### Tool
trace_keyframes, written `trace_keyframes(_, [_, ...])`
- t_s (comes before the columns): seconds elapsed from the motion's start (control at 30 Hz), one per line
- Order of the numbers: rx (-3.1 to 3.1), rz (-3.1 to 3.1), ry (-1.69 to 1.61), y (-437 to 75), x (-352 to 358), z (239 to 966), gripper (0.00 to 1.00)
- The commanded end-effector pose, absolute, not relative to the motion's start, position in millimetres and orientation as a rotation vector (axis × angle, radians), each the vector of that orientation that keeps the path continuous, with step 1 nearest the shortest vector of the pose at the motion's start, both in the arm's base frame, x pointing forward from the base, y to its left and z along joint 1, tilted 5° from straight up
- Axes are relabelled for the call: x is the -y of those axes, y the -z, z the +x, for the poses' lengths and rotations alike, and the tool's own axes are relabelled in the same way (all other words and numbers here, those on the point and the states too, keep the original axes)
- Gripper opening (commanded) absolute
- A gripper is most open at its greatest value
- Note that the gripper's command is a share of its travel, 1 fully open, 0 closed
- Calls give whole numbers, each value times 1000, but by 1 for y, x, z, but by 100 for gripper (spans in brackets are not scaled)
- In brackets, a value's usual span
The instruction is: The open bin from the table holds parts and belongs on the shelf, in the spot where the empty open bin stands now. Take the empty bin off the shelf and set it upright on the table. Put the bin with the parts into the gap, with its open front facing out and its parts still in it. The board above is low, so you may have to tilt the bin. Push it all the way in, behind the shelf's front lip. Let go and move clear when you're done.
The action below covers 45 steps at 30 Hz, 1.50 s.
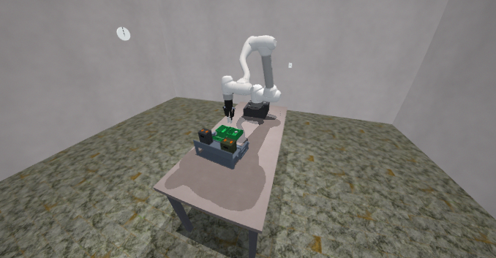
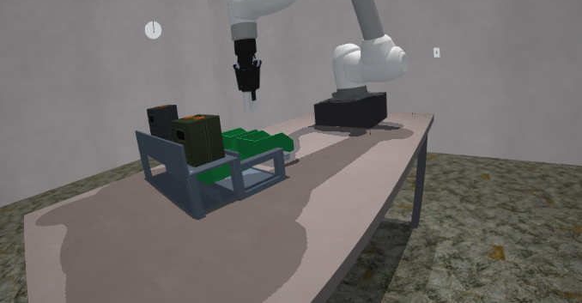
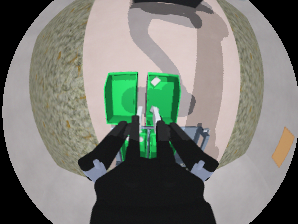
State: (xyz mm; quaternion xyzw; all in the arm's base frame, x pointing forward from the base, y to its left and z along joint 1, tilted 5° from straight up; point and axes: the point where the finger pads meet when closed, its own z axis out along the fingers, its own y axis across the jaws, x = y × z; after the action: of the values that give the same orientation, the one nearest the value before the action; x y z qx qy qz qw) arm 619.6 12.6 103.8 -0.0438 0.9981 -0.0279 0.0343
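Note:
Two bright green open bins (image 1: 222, 130) (image 1: 235, 134) (image 2: 253, 140) lie side by side at the end of the grey shelf (image 1: 216, 155) (image 2: 163, 151) that faces the robot base. In the wrist view the right bin (image 3: 165, 96) shows a pale part inside, and the left bin (image 3: 121, 96) looks empty. I cannot tell which bin rests on the shelf and which on the table (image 1: 219, 194) (image 2: 172, 254). My gripper (image 1: 230, 119) (image 2: 250, 103) (image 3: 147, 112) hangs pointing down, well above the bins and over the line between them. Its fingers are nearly shut with a narrow gap and hold nothing.
Two dark boxes with orange tops (image 1: 205, 136) (image 1: 228, 145) (image 2: 162, 118) (image 2: 197, 138) stand on the shelf beside the bins. The black robot base (image 1: 256, 110) (image 2: 349, 108) sits at the table's far end.

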Motion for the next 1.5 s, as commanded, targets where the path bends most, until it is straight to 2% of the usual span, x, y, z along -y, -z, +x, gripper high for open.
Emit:
trace_keyframes(0.0, [-3076,-135,91,-104,-13,616,24])
trace_keyframes(0.87, [-3076,-135,91,-102,-13,616,24])
trace_keyframes(1.47, [-3076,-135,91,-79,-12,618,24])
